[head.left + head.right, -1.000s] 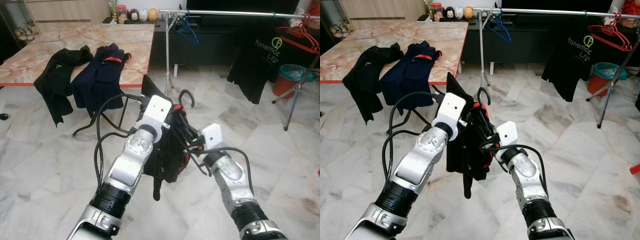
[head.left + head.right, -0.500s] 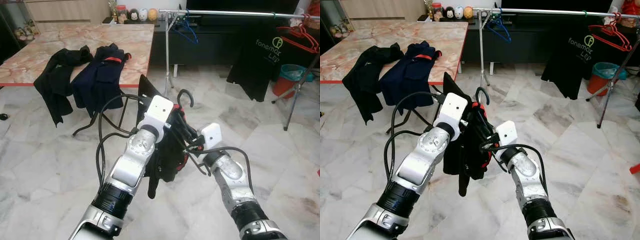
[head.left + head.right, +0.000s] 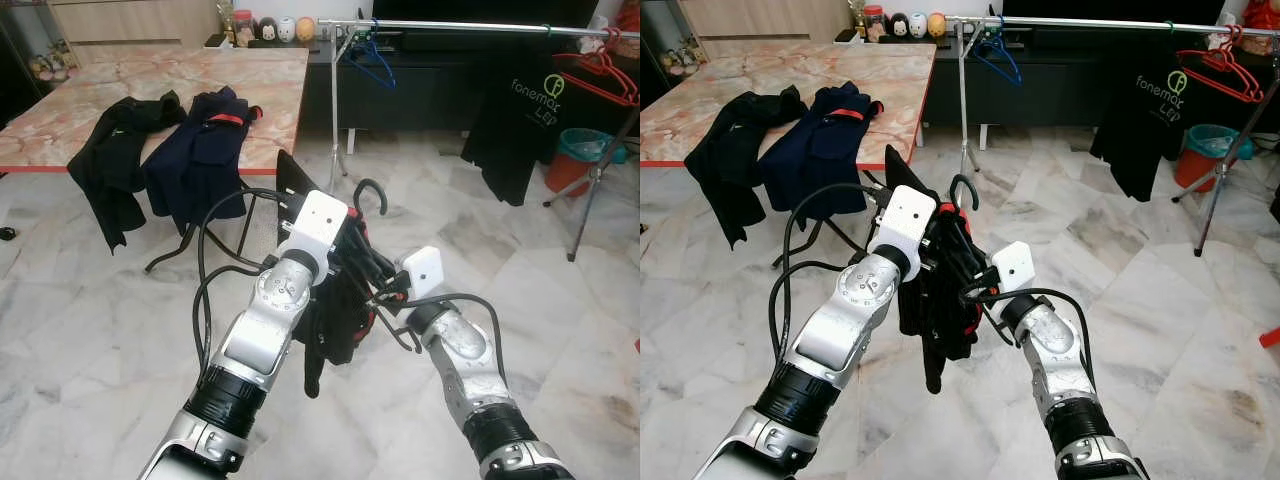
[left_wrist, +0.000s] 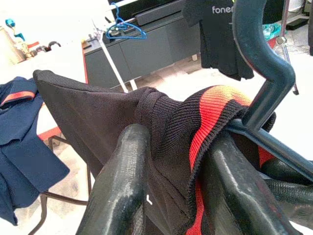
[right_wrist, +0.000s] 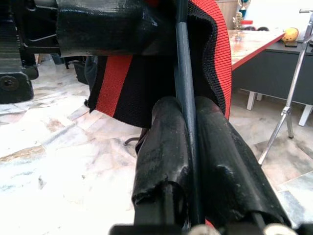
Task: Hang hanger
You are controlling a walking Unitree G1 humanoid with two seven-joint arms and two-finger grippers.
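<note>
Marble floor [image 3: 90, 320], marble table [image 3: 100, 100], clothes rail [image 3: 450, 25] behind

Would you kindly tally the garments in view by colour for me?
Black: 2, the black jacket and the printed T-shirt
Navy: 1, the navy jacket
Black with red trim: 1, the garment on the hanger
Total: 4

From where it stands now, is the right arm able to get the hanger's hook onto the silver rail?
Probably not yet. The right gripper is shut on the hanger, held low before the robot, and the rail stands well beyond and above it across open floor. Nothing blocks the way, so walking closer should do.
</note>
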